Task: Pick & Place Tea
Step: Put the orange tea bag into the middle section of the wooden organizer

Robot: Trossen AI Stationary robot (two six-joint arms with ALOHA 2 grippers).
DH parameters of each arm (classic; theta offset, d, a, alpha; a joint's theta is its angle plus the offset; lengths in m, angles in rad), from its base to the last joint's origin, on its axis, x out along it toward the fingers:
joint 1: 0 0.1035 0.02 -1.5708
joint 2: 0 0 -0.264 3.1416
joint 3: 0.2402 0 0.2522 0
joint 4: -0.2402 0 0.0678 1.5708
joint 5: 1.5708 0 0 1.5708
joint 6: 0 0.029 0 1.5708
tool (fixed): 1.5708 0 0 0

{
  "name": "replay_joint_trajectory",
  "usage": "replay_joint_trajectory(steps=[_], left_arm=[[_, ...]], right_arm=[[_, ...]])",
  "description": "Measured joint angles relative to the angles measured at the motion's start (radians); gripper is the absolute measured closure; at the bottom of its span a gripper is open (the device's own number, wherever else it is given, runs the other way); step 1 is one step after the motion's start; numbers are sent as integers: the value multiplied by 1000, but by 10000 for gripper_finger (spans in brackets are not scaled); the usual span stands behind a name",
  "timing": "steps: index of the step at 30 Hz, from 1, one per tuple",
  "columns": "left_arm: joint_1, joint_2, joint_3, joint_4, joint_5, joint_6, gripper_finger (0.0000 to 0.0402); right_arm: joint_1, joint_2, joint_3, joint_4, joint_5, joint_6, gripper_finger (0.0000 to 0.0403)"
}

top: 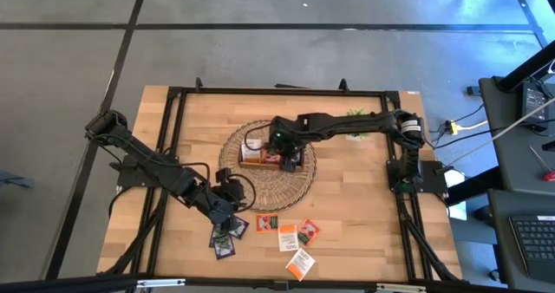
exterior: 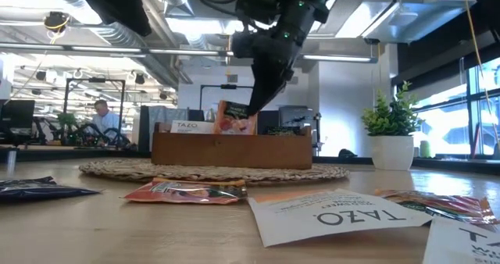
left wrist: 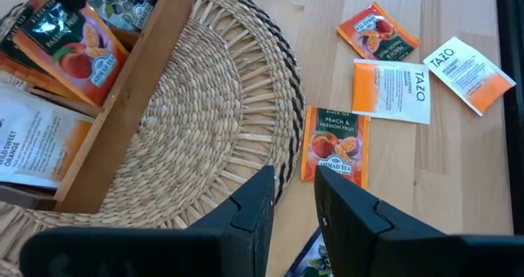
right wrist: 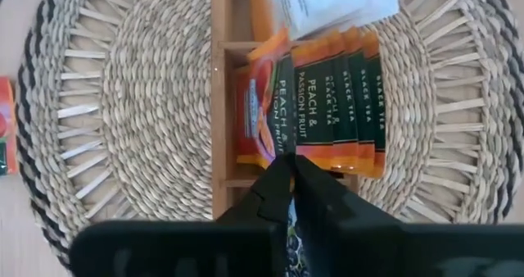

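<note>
Wooden tray (top: 260, 157) sits on a round woven mat (top: 299, 187) at mid worktop (top: 364, 206). Its compartments hold upright tea sachets: a row of Peach & Passion Fruit packets (right wrist: 315, 105) in the middle one, white-and-orange packets (left wrist: 29, 142) in a neighbouring one.

Right claw (right wrist: 293, 166) is directly over the middle compartment, tips down among the packets. Fingers look nearly together, pinching the top edge of the front packet; whether the hold is firm, cannot tell. The low view shows the same arm reaching down from above onto an orange-red sachet (exterior: 234, 117) that stands above the tray wall.

Left claw (left wrist: 293, 197) hovers high over the mat's front edge, fingers a little apart, nothing between them. Just beside it lies an orange Ahmad sachet (left wrist: 334, 143); near that, an orange sachet (left wrist: 378, 33) and two white Tazo sachets (left wrist: 391, 90) (left wrist: 467, 72). Dark sachets (top: 227, 232) lie under and beside the left arm.

Loose sachets spread across the worktop's front strip, all flat, none overlapping the tray. A potted plant (exterior: 391, 131) stands at the far side. A black frame rails the light wood top. Behind: open office, ceiling ducts, a seated person (exterior: 101, 117) far off.
</note>
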Motion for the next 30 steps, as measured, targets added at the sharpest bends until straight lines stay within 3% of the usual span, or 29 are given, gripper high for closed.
replay_joint_trajectory(steps=[10, 15, 20, 25, 30], left_arm=[[0, 0, 0, 0, -8, 0, 316], [0, 0, 0, 0, -21, 0, 316], [0, 0, 0, 1, -48, 0, 316], [0, 0, 0, 58, -51, 0, 316], [0, 0, 0, 185, -61, 0, 315]], right_arm=[[0, 0, 0, 5, 2, -45, 315], [0, -22, 0, 19, 104, 76, 276], [19, -123, -4, 2, 102, 165, 265], [93, -267, -141, 11, -73, 249, 269], [226, -409, -397, 191, -53, 448, 272]])
